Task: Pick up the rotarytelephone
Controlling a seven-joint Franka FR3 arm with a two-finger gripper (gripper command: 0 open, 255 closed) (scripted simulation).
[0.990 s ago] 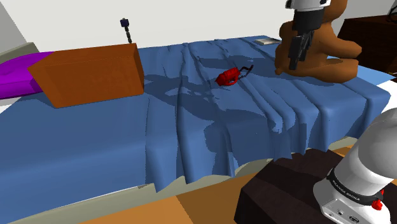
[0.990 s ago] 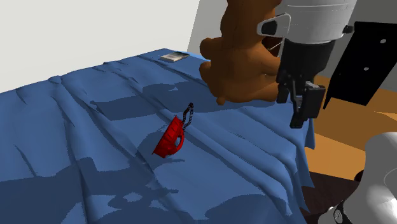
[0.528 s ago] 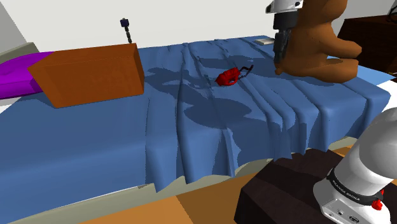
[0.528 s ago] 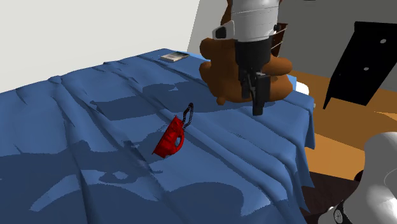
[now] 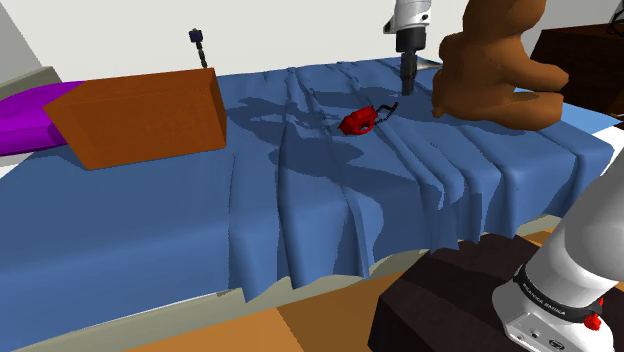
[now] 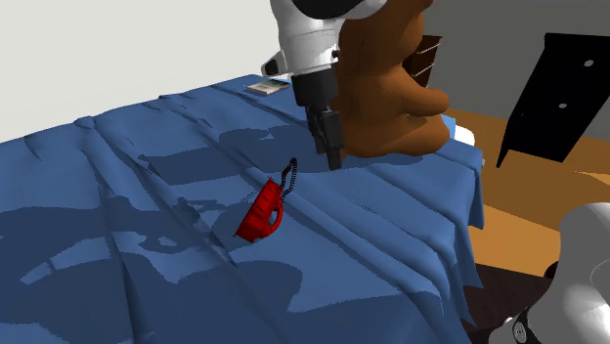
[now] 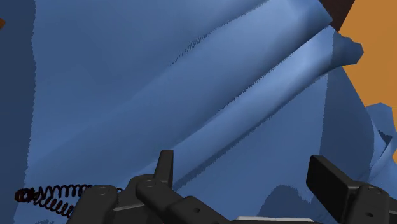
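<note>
On the rumpled blue bed cover [image 5: 150, 220] the small red rotary telephone [image 5: 360, 122] lies free, so I hang the black tool [image 5: 408, 85] with its fingers spread near the black coiled cord [image 7: 51, 196], not yet over the body.

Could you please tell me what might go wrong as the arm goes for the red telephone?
The open gripper hangs nearer the coiled cord than the red telephone body; closing there might catch only cord. The phone lies tilted on the rumpled blue bedspread and may slip. The brown teddy bear sits close by and could be bumped.
</note>
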